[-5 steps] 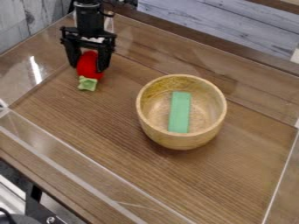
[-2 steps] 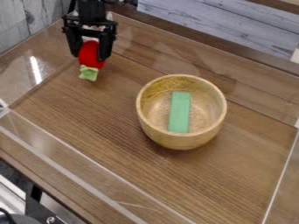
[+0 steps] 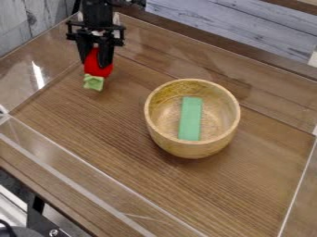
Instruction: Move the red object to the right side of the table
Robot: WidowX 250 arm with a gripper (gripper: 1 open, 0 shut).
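The red object (image 3: 95,67), a small strawberry-like toy with a pale green stem end pointing down, hangs just above the table (image 3: 111,139) at the far left. My gripper (image 3: 96,59) points down over it, and its black fingers (image 3: 82,51) are shut on the toy's upper part. The green stem end sticks out below the fingertips, close to the tabletop.
A wooden bowl (image 3: 158,125) stands right of centre with a green rectangular block (image 3: 191,118) lying inside. Clear acrylic walls (image 3: 25,65) edge the tabletop on the left and front. Bare wood lies right of the bowl.
The fingers have closed on the red object. Gripper and toy have risen a little off the tabletop; the toy now hangs more upright.
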